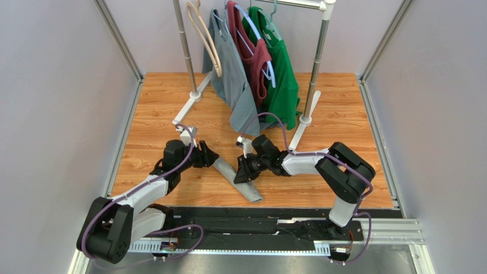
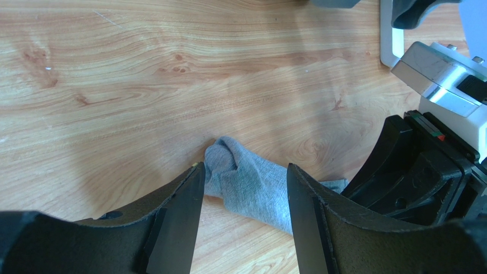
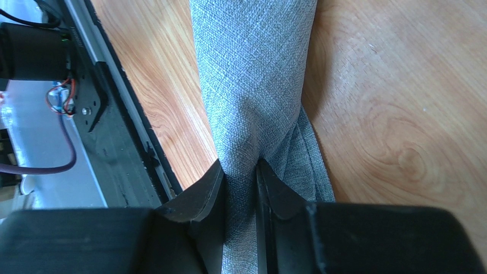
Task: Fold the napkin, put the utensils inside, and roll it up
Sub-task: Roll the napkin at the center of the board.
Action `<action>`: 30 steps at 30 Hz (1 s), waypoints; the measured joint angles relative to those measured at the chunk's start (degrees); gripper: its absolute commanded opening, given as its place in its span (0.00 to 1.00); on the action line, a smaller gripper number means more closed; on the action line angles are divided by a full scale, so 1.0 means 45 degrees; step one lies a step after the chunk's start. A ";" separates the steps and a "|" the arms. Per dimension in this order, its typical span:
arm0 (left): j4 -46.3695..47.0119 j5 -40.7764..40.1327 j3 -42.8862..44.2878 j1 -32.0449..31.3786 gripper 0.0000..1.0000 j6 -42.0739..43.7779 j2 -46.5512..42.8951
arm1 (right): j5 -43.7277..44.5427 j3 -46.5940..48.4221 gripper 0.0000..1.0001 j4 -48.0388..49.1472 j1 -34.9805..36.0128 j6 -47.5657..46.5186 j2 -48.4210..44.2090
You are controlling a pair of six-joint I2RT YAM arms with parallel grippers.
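Between right fingers (image 3: 200, 197), pinched napkin (image 3: 251, 74).

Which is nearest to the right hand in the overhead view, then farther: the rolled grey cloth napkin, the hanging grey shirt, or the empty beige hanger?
1. Rolled grey cloth napkin: pinched in the right hand itself.
2. Hanging grey shirt: behind the hand, toward the back.
3. Empty beige hanger: farthest, back left of the shirt.
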 measured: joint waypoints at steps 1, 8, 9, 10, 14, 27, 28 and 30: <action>0.0194 0.0092 0.0000 0.0000 0.62 0.0000 0.0180 | -0.0126 0.0000 0.20 0.0097 -0.0029 0.0024 0.0058; 0.0952 0.0408 -0.0053 0.0000 0.58 -0.0010 0.1307 | -0.0806 0.0000 0.20 0.0452 -0.0325 0.0131 0.0345; 0.1030 0.0437 -0.0058 0.0000 0.56 -0.0005 0.1423 | -0.0879 0.0000 0.20 0.0471 -0.0359 0.0136 0.0364; 0.1117 0.0471 -0.0058 0.0000 0.52 -0.0005 0.1540 | -0.0947 0.0000 0.20 0.0495 -0.0427 0.0141 0.0384; 0.1438 0.0573 -0.0058 0.0000 0.16 -0.0068 0.1909 | -0.1190 0.0000 0.32 0.0578 -0.0559 0.0155 0.0505; 0.0855 0.1239 0.0879 0.0010 0.00 0.0044 0.3191 | -0.0136 0.0019 0.78 -0.1020 -0.0612 -0.0340 -0.0724; 0.0627 0.1263 0.1044 0.0010 0.00 0.0058 0.3254 | 0.0185 0.0019 0.79 -0.1277 -0.0525 -0.0418 -0.1020; 0.0194 0.1292 0.1336 0.0010 0.00 0.0083 0.3385 | 0.0855 0.0024 0.79 -0.1710 -0.0398 -0.0612 -0.1506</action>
